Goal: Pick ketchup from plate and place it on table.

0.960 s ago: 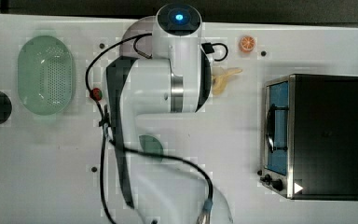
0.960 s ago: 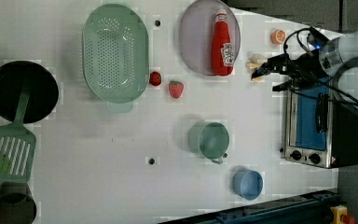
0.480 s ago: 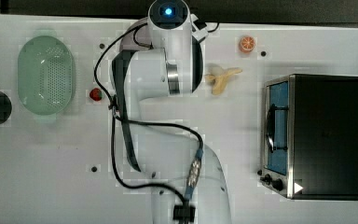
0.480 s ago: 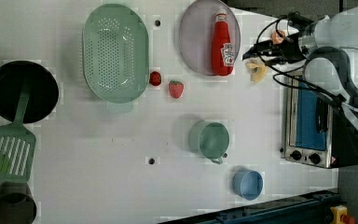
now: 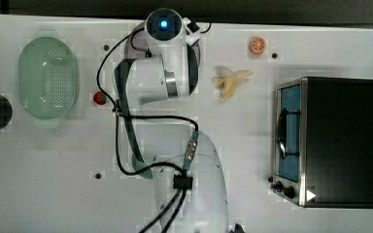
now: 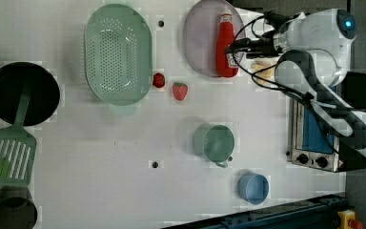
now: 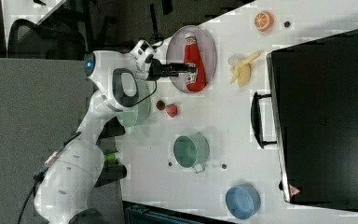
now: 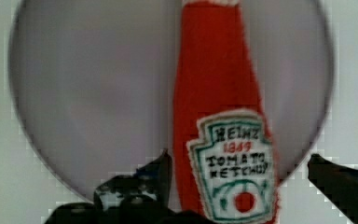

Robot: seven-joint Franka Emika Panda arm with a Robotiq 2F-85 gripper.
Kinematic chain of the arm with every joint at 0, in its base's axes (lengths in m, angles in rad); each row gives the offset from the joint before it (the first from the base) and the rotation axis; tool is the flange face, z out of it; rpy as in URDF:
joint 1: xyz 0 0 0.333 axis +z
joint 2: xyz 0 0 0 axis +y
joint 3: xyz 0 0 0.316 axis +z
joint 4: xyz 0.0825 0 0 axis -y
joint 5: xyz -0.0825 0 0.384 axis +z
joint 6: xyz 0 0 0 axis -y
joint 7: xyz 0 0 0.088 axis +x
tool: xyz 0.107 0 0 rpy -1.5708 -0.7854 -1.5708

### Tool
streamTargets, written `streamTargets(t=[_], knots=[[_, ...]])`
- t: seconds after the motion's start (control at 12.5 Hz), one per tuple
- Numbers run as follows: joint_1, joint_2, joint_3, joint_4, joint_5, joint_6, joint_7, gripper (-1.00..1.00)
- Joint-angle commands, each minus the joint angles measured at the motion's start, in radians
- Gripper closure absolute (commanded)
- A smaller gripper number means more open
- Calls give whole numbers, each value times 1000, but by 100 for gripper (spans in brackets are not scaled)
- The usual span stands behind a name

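The ketchup [image 6: 225,38], a slim red bottle with a white cap and label, lies on the pale mauve plate [image 6: 200,43] at the far end of the white table [image 6: 124,143]. My gripper [image 6: 229,48] hovers over the bottle's label end, open. In the wrist view the ketchup [image 8: 214,102] runs between my two dark fingertips [image 8: 161,170], one on each side of the label, with the plate [image 8: 93,93] beneath. The right view has the gripper [image 7: 191,69] above the ketchup [image 7: 192,53] on the plate [image 7: 175,51]. I see no contact with the bottle.
A mint-green colander [image 6: 118,52] and two strawberries [image 6: 180,90] sit at the left view's left of the plate. A banana [image 5: 230,80], an orange half [image 5: 257,45] and a toaster oven [image 5: 328,141] are nearby. A green cup [image 6: 214,142] and a blue cup [image 6: 253,187] stand mid-table.
My arm has swung from beside the banana to over the plate, leftward in the left view. The gripper stayed open and the ketchup has not moved.
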Motion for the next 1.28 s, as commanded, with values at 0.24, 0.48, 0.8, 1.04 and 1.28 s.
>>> streamTargets(t=[0.24, 0.48, 0.8, 1.04, 1.28], knots=[[5, 88, -2, 85, -23, 58, -46, -100], [6, 124, -3, 108, -23, 78, -46, -100], [7, 135, -3, 109, -23, 97, -45, -68], [7, 134, 0, 120, -23, 99, -44, -18], [7, 132, 1, 122, -21, 98, -42, -18]])
